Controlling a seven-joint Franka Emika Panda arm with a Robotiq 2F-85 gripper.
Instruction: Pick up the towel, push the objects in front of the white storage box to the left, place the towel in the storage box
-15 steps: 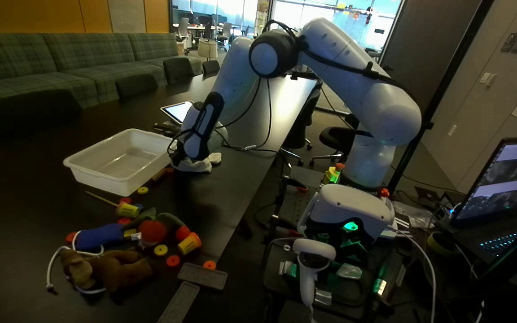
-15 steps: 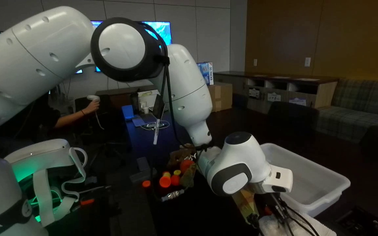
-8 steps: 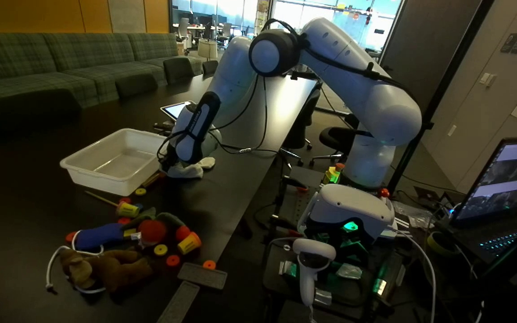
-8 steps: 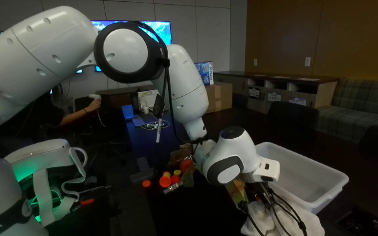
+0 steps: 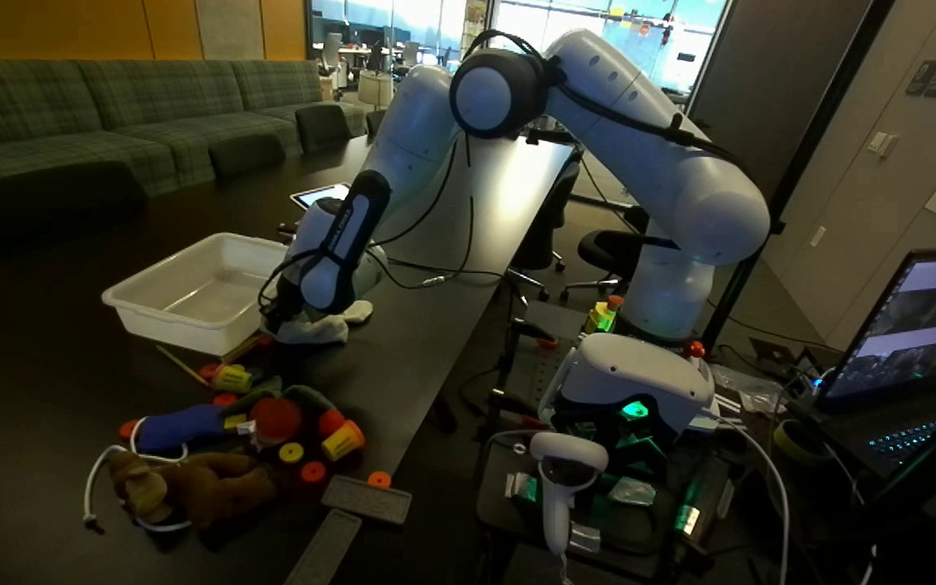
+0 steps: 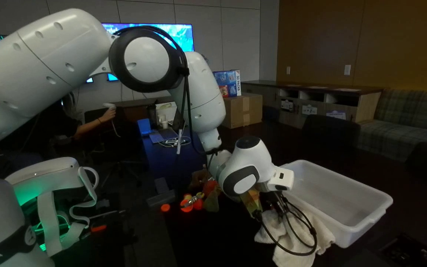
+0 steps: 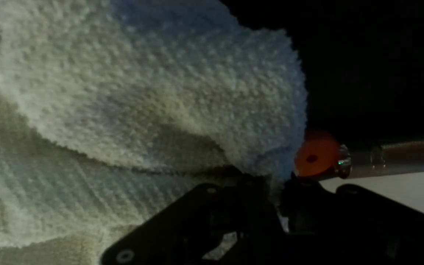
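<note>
Towel (image 5: 307,331) and gripper (image 7: 271,184) shifted toward eight o'clock in exterior view since earlier frame; storage box (image 5: 163,327), at gripper's ten o'clock there, slid toward nine; yellow stick (image 5: 182,366) turned. Jaws pinch small fold of towel, slack trailing, likely so towel stays secured while sweeping sideways. Towel just beside storage box, not inside. Wrist view: orange piece (image 7: 315,157) at gripper's two o'clock, perhaps next to push.

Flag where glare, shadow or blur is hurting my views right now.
Wrist view: the pincer is mostly a black silhouette, its detail lost in shadow, and the towel looks slightly soft. In an exterior view, the windows are washed out, with glare on the far end of the table. In an exterior view, the table around the white storage box sinks to near black.
</note>
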